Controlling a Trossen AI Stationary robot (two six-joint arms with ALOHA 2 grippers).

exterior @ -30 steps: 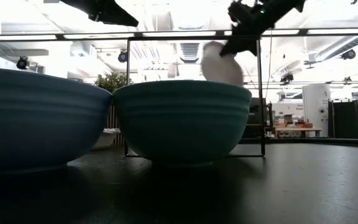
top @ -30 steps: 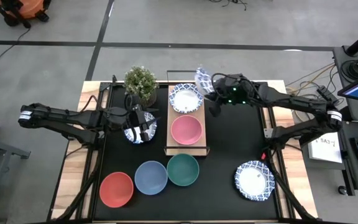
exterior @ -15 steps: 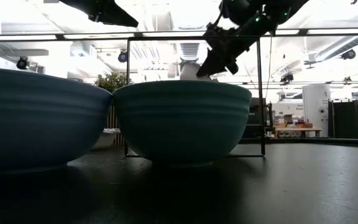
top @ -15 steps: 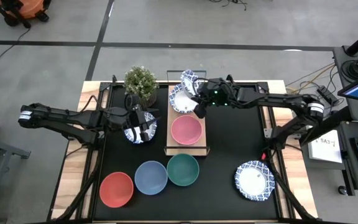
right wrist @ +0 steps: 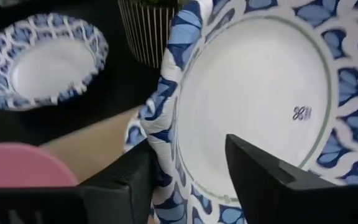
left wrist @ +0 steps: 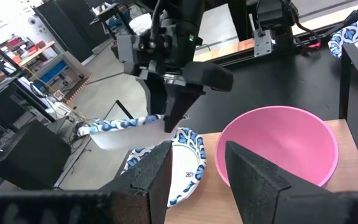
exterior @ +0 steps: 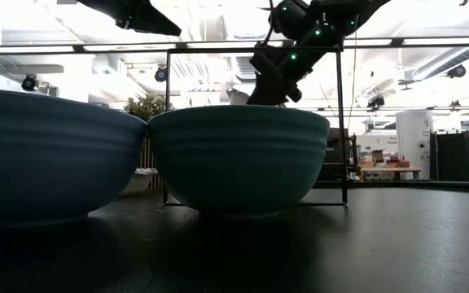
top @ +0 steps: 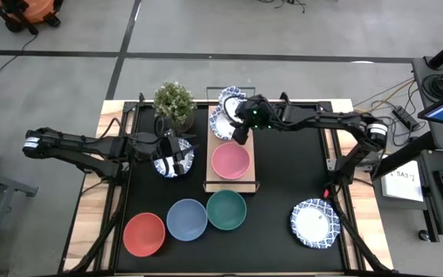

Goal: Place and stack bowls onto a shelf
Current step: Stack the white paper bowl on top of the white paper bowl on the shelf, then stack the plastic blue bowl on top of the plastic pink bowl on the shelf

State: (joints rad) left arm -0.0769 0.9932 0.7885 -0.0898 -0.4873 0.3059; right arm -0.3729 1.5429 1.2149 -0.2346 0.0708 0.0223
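Observation:
My right gripper (top: 238, 131) is open over the far end of the wooden shelf (top: 208, 148). The rim of a tilted blue-patterned white bowl (left wrist: 126, 132) stands between its fingers. This bowl hangs over a second patterned bowl (top: 223, 125), which lies on the shelf beside a pink bowl (top: 230, 160). My left gripper (top: 174, 157) waits open above a third patterned bowl (top: 168, 165) on the black mat, left of the shelf. Red (top: 144, 233), blue (top: 187, 219) and green (top: 226, 209) bowls sit near the front edge. A fourth patterned bowl (top: 314, 223) lies front right. My right gripper has the tilted bowl's rim (right wrist: 169, 106) between its parted fingers, one finger inside the bowl and one outside. I cannot tell whether either finger touches it. The fingers slant down from the table's right side. The bowl's edge by the fingers (left wrist: 165, 127) seems to meet the lower bowl's rim.
A potted green plant (top: 174, 101) stands just left of the shelf's far end. The shelf's thin black wire frame (exterior: 342, 122) rises over the board. In the low view the green bowl (exterior: 238, 155) and the blue bowl (exterior: 51, 155) hide most of the shelf.
My right gripper has gone toward the table's left edge and down. It has brought the patterned bowl from right of the shelf to over the bowl at the shelf's far end. The bowl has sunk behind the green bowl in the low view.

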